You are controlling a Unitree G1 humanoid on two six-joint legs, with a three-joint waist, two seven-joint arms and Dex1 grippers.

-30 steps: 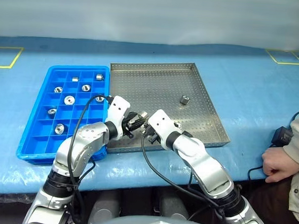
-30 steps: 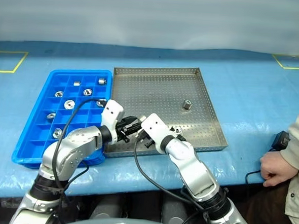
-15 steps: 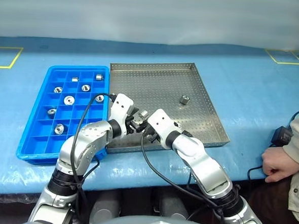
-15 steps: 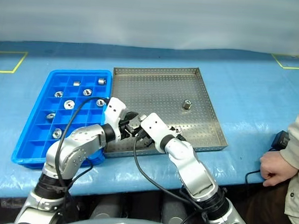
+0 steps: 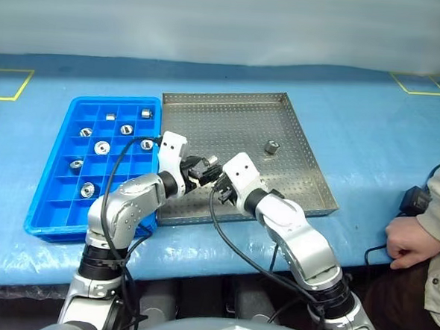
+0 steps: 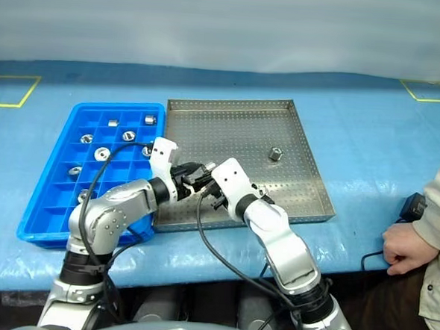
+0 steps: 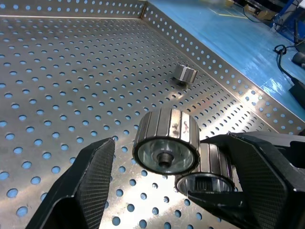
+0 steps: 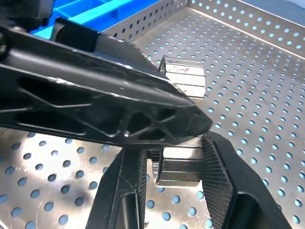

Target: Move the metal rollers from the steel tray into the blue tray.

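Handing off a metal roller (image 7: 167, 145) over the steel tray (image 5: 296, 140) near its front-left corner: right gripper (image 8: 178, 162) pinches one roller; left gripper (image 7: 167, 191) is spread, a second roller between its fingers. One roller (image 5: 271, 146) lies mid-tray, others in the blue tray (image 5: 50, 199). Close left squarely on the ribbed sides before right lets go.

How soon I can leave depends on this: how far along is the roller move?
Done: eight rollers sit in the blue tray. In hand: the right gripper is shut on a roller over the steel tray, another roller beside it between the fingers of the open left gripper. Left: those two plus one loose roller farther back.
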